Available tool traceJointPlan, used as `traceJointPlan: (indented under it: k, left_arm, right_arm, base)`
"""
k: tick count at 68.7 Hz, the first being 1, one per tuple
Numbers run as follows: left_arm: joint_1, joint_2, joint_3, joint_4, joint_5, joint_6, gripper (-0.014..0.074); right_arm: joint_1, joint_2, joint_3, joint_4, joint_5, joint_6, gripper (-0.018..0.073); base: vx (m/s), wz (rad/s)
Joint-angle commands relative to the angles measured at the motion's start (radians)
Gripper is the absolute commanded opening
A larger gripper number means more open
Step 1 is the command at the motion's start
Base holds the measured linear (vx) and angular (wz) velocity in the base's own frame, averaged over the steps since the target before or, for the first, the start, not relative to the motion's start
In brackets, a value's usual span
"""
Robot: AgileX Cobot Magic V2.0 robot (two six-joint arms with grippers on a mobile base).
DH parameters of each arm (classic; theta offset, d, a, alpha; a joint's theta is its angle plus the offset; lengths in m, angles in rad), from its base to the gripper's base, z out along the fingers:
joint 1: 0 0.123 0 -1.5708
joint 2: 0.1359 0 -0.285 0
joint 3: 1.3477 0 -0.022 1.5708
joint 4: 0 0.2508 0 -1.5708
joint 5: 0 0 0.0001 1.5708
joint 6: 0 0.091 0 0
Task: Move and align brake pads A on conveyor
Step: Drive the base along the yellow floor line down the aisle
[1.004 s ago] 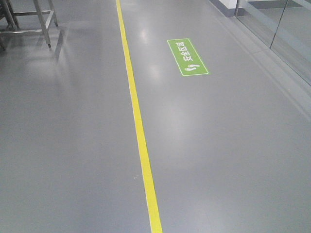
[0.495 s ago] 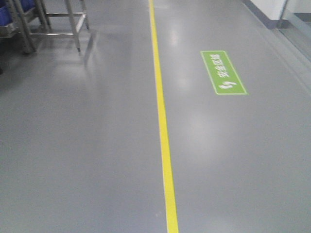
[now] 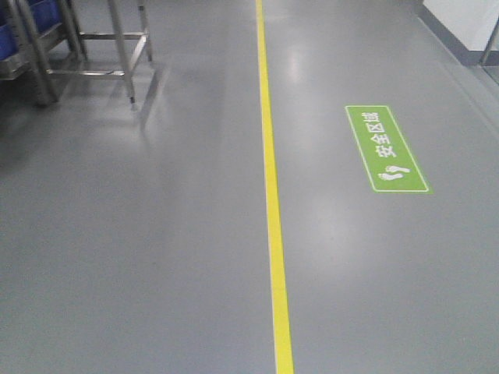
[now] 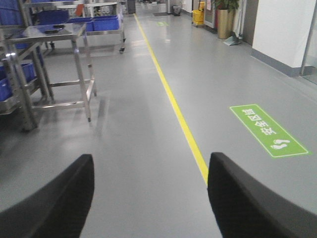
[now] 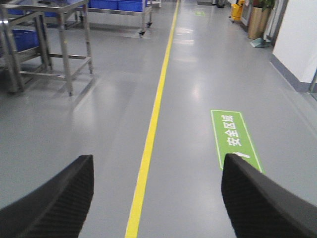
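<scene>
My left pincer (image 4: 150, 166) and right pincer (image 5: 157, 164) hang wide open and empty, probably because no pads are within reach.

The smooth grey floor (image 3: 156, 257) lies open on both sides of the yellow painted line (image 3: 273, 202). At far left, a thin-legged steel table frame (image 3: 121, 47) and blue plastic bins (image 3: 8, 27) stand clear of the way; at far right, a white wall (image 3: 460, 19). The left gripper (image 4: 151, 163) and the right gripper (image 5: 158, 161) have free gaps.

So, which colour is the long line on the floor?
Yellow; the floor line shows best in the front-facing view.
</scene>
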Motion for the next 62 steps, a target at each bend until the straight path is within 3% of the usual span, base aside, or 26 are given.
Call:
traceJointPlan:
  k: [1, 36, 62]
  left_arm:
    - [-0.003, 0.013, -0.024, 0.002, -0.076, 0.0, 0.046]
    - [-0.003, 0.014, -0.024, 0.002, -0.076, 0.0, 0.046]
    - [-0.003, 0.015, -0.024, 0.002, -0.073, 0.0, 0.046]
  right_arm:
    - [-0.005, 0.015, -0.026, -0.01, -0.069, -0.008, 0.0525]
    - [-0.005, 0.015, -0.026, -0.009, -0.07, -0.008, 0.0525]
    - [-0.005, 0.015, -0.026, -0.009, -0.07, -0.008, 0.0525]
  base:
    - [0.62, -0.27]
    - [0.65, -0.33]
    - [0.68, 0.19]
